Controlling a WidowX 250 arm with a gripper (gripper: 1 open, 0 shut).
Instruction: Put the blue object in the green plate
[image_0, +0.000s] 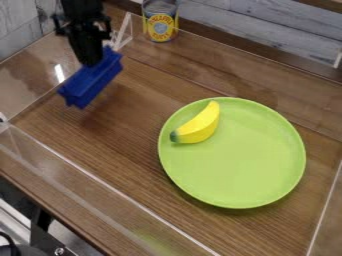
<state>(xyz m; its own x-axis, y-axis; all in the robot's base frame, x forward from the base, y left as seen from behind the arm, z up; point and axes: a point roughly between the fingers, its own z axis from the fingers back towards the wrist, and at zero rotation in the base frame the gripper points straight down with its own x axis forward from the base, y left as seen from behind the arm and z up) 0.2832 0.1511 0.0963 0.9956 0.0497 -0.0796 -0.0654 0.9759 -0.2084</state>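
Observation:
The blue object, a long deep blue block, hangs tilted above the wooden table at the upper left, its near end lower than its far end. My gripper points down from above and is shut on the block. The green plate lies flat on the table to the right, well apart from the block. A yellow banana rests on the plate's left part.
A yellow-labelled can stands at the back near the wall. Clear plastic walls border the table at the left and front. Bare wood lies between the block and the plate.

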